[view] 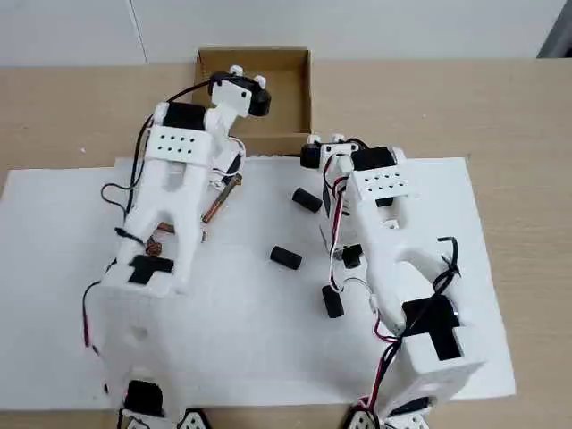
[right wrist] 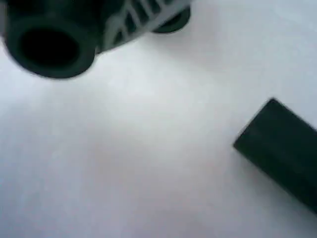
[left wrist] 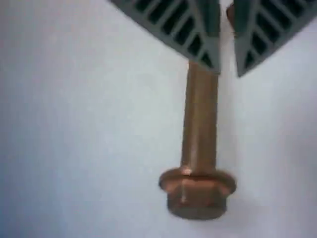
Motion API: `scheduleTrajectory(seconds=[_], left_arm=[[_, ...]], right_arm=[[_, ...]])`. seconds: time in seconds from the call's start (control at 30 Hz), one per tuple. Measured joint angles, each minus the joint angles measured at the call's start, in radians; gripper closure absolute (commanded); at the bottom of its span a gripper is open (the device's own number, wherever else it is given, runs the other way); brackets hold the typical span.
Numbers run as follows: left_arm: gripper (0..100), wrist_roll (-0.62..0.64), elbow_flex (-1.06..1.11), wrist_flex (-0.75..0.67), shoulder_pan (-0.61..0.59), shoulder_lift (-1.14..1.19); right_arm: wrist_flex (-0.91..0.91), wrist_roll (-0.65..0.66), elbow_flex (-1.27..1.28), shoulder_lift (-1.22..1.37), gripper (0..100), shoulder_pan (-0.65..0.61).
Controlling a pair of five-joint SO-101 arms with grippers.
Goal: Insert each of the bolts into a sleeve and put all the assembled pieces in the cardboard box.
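One stiff-looking, slick bolt [left wrist: 200,134] lies on the sheet beneath the left tool [left wrist: 225,69]. The right tool [right wrist: 74,29] clamps a light-looking sleeve [right wrist: 47,47]

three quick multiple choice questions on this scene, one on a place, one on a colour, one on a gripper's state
1. The cardboard box sits: A beyond the white sheet's far edge; B between the arms; C under the right arm.
2. The sleeve in the right gripper is: A copper; B black; C white.
3. The left gripper is: A open, empty; B open over the box; C shut on the bolt.
A: it stands on the table past the sheet. B: black tube. A: fingers are a little apart with nothing between them.
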Motion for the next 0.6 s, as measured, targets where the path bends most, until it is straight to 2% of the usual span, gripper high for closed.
scheduleTrajectory(seconds=[0.17, 0.33, 0.6], left_arm=[[99, -0.032, -0.167, 0.046, 0.003, 0.143], [89, -0.052, -0.318, 0.081, 0.003, 0.239], [88, -0.055, -0.385, 0.087, 0.003, 0.288]], right_arm=[[-0.003, 0.0, 0.0, 0.0, 99.1, -0.002], [-0.003, 0.0, 0.0, 0.0, 99.1, -0.002], [-0.003, 0.0, 0.0, 0.0, 99.1, -0.002]])
